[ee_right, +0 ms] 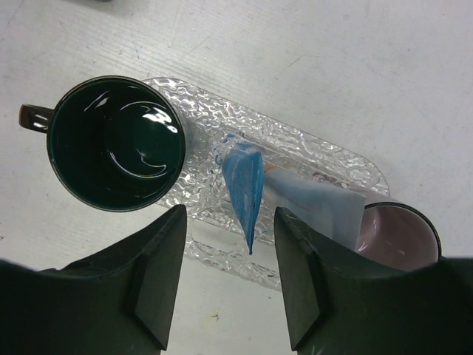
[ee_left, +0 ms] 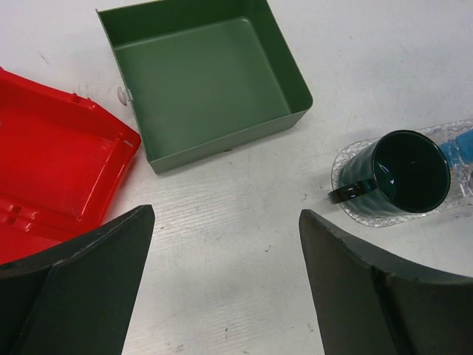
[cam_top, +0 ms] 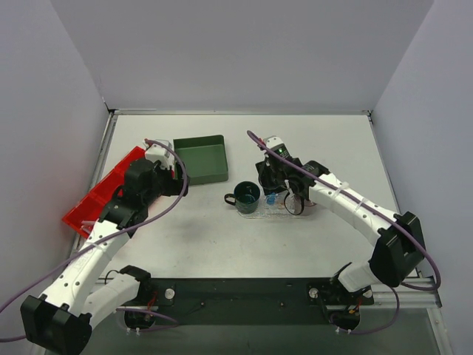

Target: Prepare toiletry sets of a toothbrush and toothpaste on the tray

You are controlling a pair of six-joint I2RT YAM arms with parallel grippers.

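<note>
Item one: the tube [ee_right: 244,185], blue, stands on edge in the middle of the tray [ee_right: 325,159], its narrow end pointing toward me. A second tube [ee_right: 318,203], paler, lies just beside it on the right and slants toward the second mug [ee_right: 399,233].

The tray is clear and textured. It lies flat on the table [ee_right: 355,66] in front of my right arm. The green mug [ee_right: 114,144] stands upright on the tray's left end, handle outward. The second mug, dark-rimmed and pinkish inside, sits at the right end.

My right claw [ee_right: 229,214] hangs over the tray's near edge with its fingers apart. The blue tube's tip shows in the gap, and neither finger touches it. This claw holds nothing.

My left claw [ee_left: 225,214] is well apart from the tray, over bare table. Its fingers are spread wide with nothing between them.

Ahead of the left claw sits the green box [ee_left: 207,74], square and open-topped. The red bin [ee_left: 52,163] lies just beside the box, on its left, at the table's left edge.
</note>
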